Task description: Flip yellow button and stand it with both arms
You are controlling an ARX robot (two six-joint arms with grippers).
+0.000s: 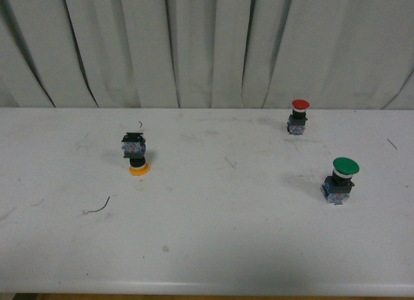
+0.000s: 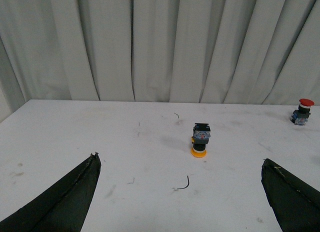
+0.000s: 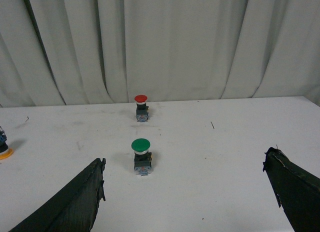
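On table (image 1: 207, 248), first button (image 1: 135, 155) left; second (image 1: 341, 181) right, third (image 1: 298, 116) behind.

White table (image 1: 213, 248), scuffed. Red-capped button (image 1: 299, 116) stands cap up at 2 o'clock from table centre, near the back edge. Green-capped button (image 1: 341, 180) stands upright at 3 o'clock, 5 o'clock from the red. Thin curled wire scrap (image 1: 98, 208) at 9 o'clock. Pale pleated curtain (image 1: 207, 48) behind.

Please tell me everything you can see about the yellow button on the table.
The yellow button stands upside down on the white table, on the robot's left side. Its round yellow-orange cap rests flat on the surface; above it come a black collar and the blue-and-black contact block, which looks like plastic. Only the table touches it.
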